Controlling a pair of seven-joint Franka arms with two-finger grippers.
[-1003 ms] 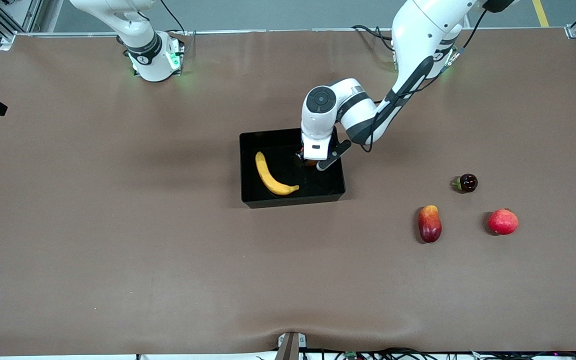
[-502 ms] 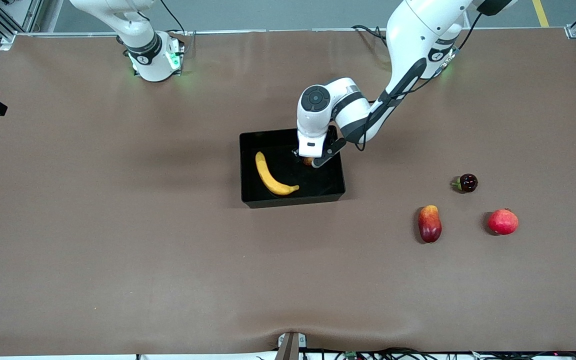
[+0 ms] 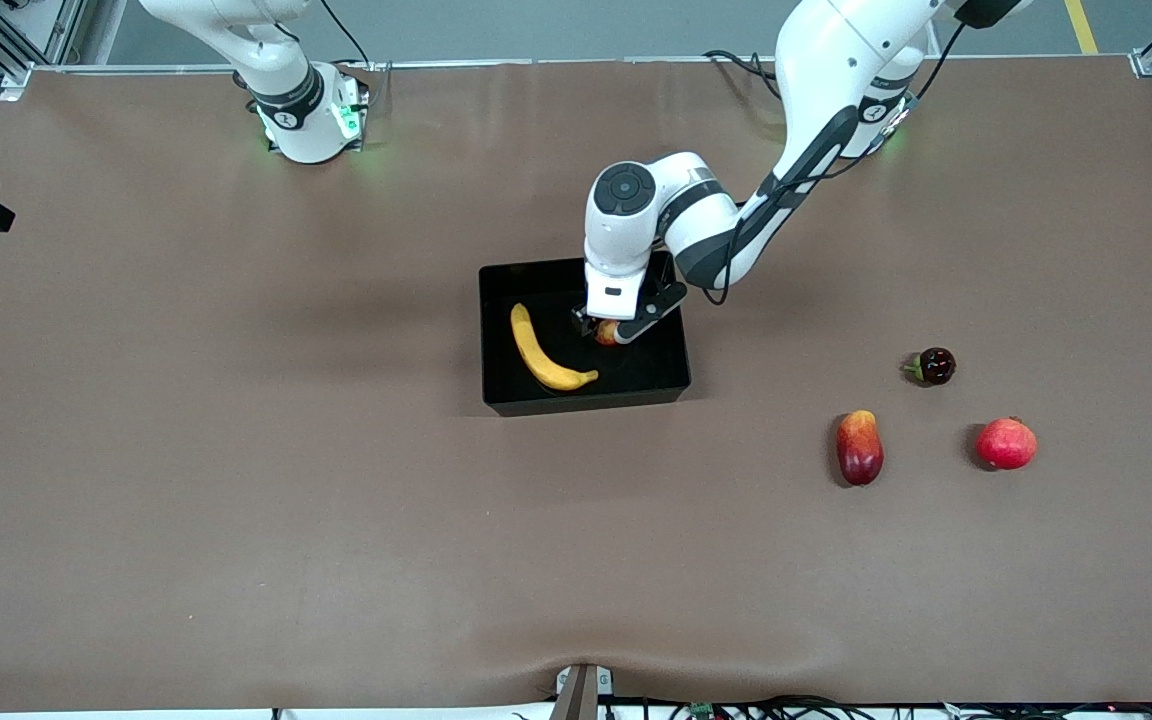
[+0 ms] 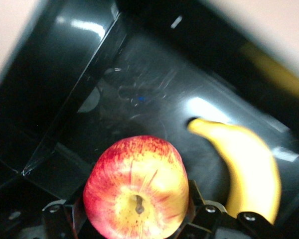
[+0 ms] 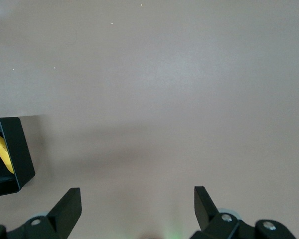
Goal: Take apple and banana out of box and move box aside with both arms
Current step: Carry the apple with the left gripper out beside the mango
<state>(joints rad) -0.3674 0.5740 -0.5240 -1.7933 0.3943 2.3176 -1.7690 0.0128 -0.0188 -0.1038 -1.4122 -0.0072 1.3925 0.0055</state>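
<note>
My left gripper [image 3: 604, 330] hangs over the box [image 3: 496, 330], clamped on the apple [image 4: 135, 186], which sits between my fingers above the box floor. The banana [image 3: 540, 352] lies in the box just beside it. My right gripper [image 5: 137, 201] waits with fingers spread over bare table [image 5: 179, 89].

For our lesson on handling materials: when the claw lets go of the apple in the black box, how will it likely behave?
The apple, gripped by the left claw over the box, looks round and smooth, so it may roll. The walls and the banana would probably stop it.
</note>
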